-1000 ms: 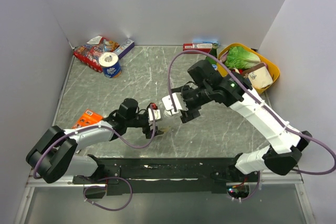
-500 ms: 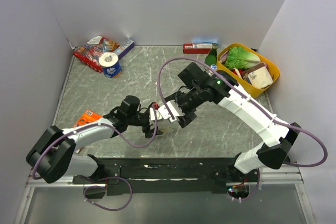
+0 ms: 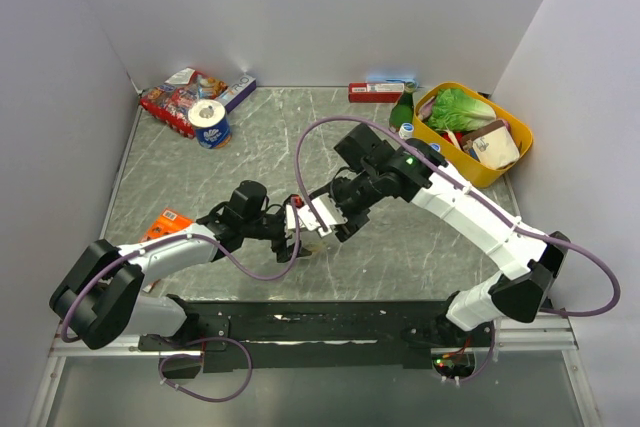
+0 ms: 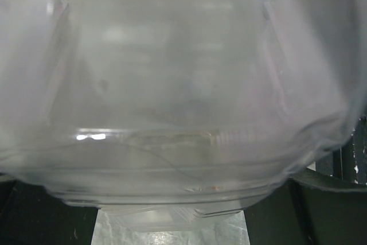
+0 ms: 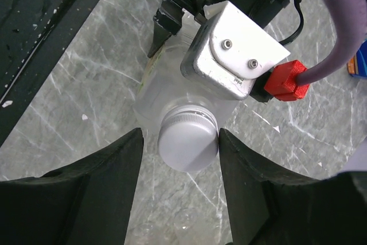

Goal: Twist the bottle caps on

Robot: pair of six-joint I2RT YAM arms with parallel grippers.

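Observation:
My left gripper [image 3: 296, 231] is shut on a small clear bottle [image 5: 153, 94], which it holds low over the table and which fills the left wrist view [image 4: 183, 84]. A plain white cap [image 5: 188, 140] sits on the bottle's neck. My right gripper [image 5: 180, 137] is open and straddles this cap. Its right finger [image 5: 241, 159] is almost at the cap's edge and its left finger [image 5: 114, 164] stands a little off. In the top view the right gripper [image 3: 325, 219] meets the left one near the table's middle front. Two small blue-capped things [image 3: 407, 130] stand by the green bottle.
A dark green glass bottle [image 3: 402, 107] and a yellow basket [image 3: 512, 125] of groceries stand at the back right. A tape roll [image 3: 210, 124] and snack packets [image 3: 176, 99] lie at the back left. An orange packet [image 3: 168, 223] lies by the left arm.
My right gripper has moved left and toward the front, onto the bottle in my left gripper, and now straddles the white cap. The left arm has barely moved.

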